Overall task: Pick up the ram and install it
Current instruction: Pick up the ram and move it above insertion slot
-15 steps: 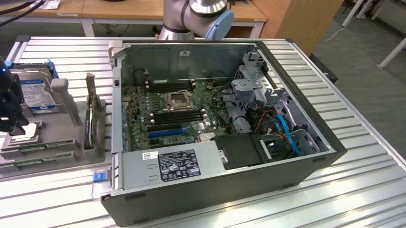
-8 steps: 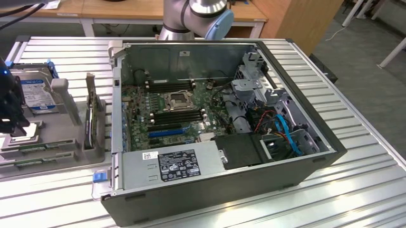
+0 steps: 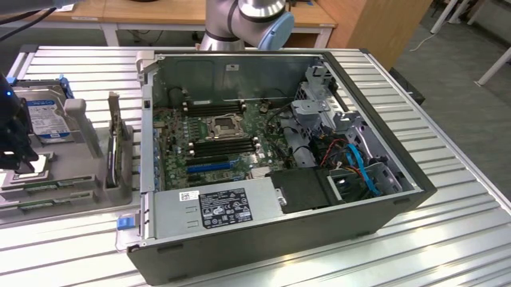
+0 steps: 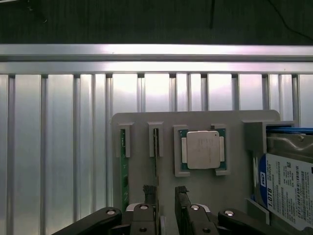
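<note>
Closest, my gripper (image 4: 165, 196) stands wide, holding nothing, over the grey tray (image 4: 146, 120). On that tray I count two ram sticks (image 4: 155, 142) on edge, one CPU (image 4: 203, 149) and one hard drive (image 4: 288, 181). Exterior view: one open computer case (image 3: 279, 149) stands beside the tray, on the exterior view's right.

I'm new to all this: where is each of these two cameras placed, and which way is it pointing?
Exterior view: off the arm, high up, looking down at a slant on the open computer case on the slatted table; the arm shows at the picture's top.
Wrist view: on the wrist, looking down past the open gripper onto the grey holder.
Shared: the holder, its silver CPU chip, the ram and the hard drive.
</note>
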Robot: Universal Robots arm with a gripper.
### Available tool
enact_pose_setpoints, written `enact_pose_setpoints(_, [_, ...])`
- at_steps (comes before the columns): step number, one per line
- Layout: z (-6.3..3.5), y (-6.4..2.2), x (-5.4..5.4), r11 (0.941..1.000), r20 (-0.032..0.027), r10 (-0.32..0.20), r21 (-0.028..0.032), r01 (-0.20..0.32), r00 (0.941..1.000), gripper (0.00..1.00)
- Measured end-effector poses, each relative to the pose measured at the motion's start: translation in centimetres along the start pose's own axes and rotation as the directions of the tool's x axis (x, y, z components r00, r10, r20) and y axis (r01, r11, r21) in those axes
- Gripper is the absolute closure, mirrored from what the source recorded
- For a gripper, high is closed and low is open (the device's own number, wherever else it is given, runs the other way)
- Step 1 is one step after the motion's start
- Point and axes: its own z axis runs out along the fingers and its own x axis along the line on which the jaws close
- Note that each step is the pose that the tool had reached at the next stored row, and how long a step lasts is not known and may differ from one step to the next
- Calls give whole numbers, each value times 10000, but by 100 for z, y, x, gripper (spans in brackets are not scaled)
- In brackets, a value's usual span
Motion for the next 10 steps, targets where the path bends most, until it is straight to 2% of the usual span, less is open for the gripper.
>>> enact_pose_setpoints(10, [32, -1, 1, 10000, 0, 0, 0, 0, 10000, 71])
